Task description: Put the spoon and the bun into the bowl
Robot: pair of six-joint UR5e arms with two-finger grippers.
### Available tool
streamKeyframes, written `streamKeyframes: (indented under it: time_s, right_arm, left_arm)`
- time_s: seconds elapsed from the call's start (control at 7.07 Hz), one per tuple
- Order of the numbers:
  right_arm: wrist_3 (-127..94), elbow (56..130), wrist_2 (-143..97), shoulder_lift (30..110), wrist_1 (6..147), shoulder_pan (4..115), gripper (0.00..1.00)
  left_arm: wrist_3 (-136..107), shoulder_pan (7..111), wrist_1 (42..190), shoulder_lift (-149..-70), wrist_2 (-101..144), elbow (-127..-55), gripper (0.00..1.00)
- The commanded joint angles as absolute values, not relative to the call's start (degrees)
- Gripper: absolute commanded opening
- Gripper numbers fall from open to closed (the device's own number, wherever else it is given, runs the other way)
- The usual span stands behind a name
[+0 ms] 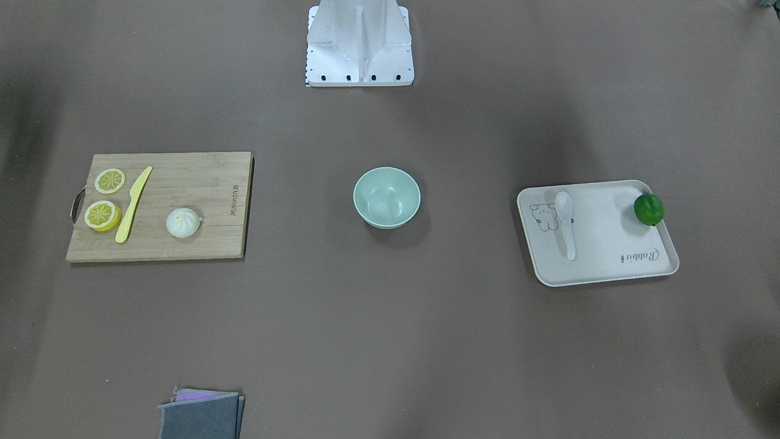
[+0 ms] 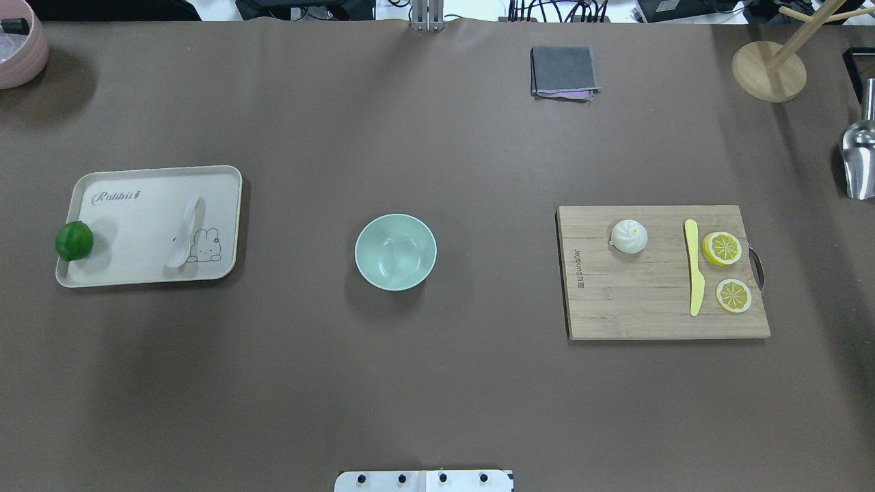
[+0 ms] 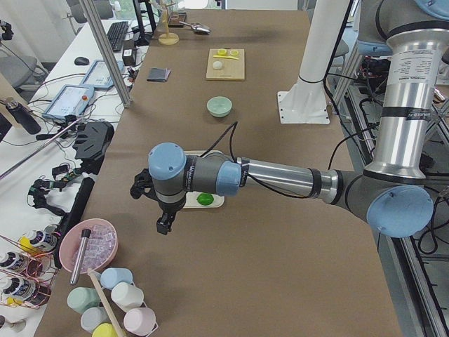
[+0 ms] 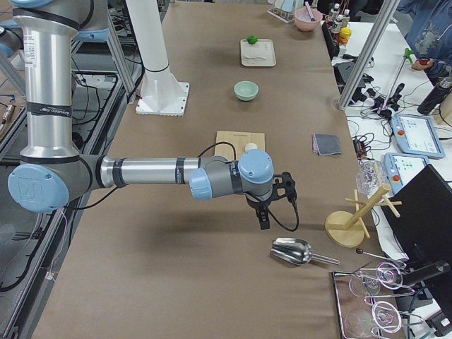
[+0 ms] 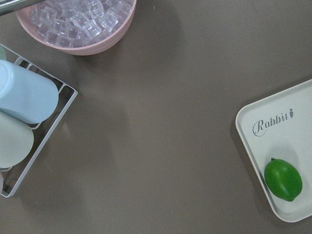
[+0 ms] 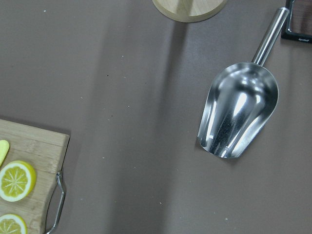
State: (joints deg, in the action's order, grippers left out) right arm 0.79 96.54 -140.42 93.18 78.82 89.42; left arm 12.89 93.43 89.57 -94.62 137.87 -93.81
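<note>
Whether the left gripper [image 3: 164, 225] and the right gripper [image 4: 265, 222] have their jaws parted or shut cannot be told (only side views catch them). Nothing is done yet: the small white soup spoon [image 2: 186, 231] lies on the cream rectangular tray [image 2: 137, 225], the pleated white steamed bun [image 2: 629, 236] sits on the bamboo cutting board [image 2: 636, 301], and the round mint-green bowl [image 2: 395, 251] between them is empty.

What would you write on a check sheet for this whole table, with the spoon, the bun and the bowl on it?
Surface: brown table cover, smooth.
Job's things: spoon lies on the cream tray; bun sits on the cutting board; bowl stands empty between them.
Clutter: lime on the tray; yellow knife and two lemon slices on the board; folded grey cloth; metal scoop.
Tools: left tool and right tool hang above the table's ends, away from the job's things; open or shut cannot be told.
Cables: black cable loops at the right wrist.
Surroundings: pink bowl of ice cubes, cup rack, wooden stand.
</note>
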Motion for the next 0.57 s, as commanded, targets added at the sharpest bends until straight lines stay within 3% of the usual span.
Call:
streamKeyframes:
  time_s: [0.0, 0.42]
  right_arm:
    - [0.5, 96.6, -142.3, 93.2, 78.8, 89.1, 1.00]
    - [-5.7, 99.4, -141.9, 92.4, 78.7, 83.3, 0.99]
  left_arm:
    - [11.6, 92.1, 89.5, -94.6, 137.6, -93.7, 0.98]
    - [0.7, 86.9, 89.6, -94.7, 137.7, -97.1, 0.98]
